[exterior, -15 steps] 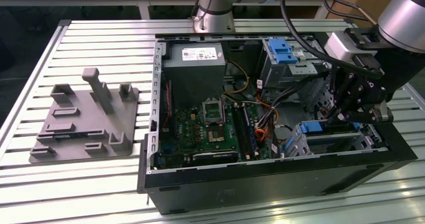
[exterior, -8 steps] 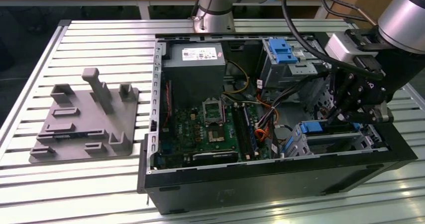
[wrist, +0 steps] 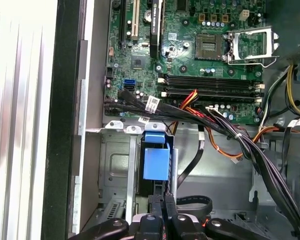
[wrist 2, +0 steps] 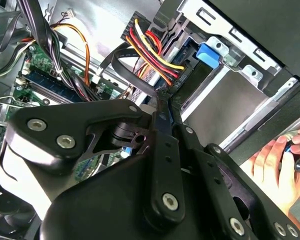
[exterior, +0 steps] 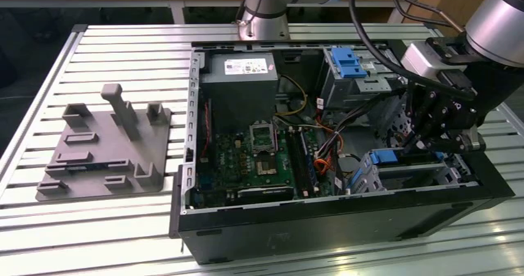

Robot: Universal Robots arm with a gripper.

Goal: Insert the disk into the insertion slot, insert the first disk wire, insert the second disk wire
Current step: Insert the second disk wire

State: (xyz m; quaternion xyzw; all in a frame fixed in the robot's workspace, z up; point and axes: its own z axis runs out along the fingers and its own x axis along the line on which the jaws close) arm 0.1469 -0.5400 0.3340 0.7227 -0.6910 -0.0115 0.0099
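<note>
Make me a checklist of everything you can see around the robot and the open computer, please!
Surface: ribbed metal table, carrying the open computer case.
Job's things: the disk, with its blue handle, sits in the insertion slot at the case's corner.
Clutter: grey plastic fixture with upright posts, at the exterior view's left.
Grippers: the gripper is inside the case at the disk's end, fingers close together on a thin dark part; what it is cannot be told.
Cables: red, yellow and black wire bundle near the disk; black cables cross the motherboard.
Surroundings: a person's hand beside the case.
</note>
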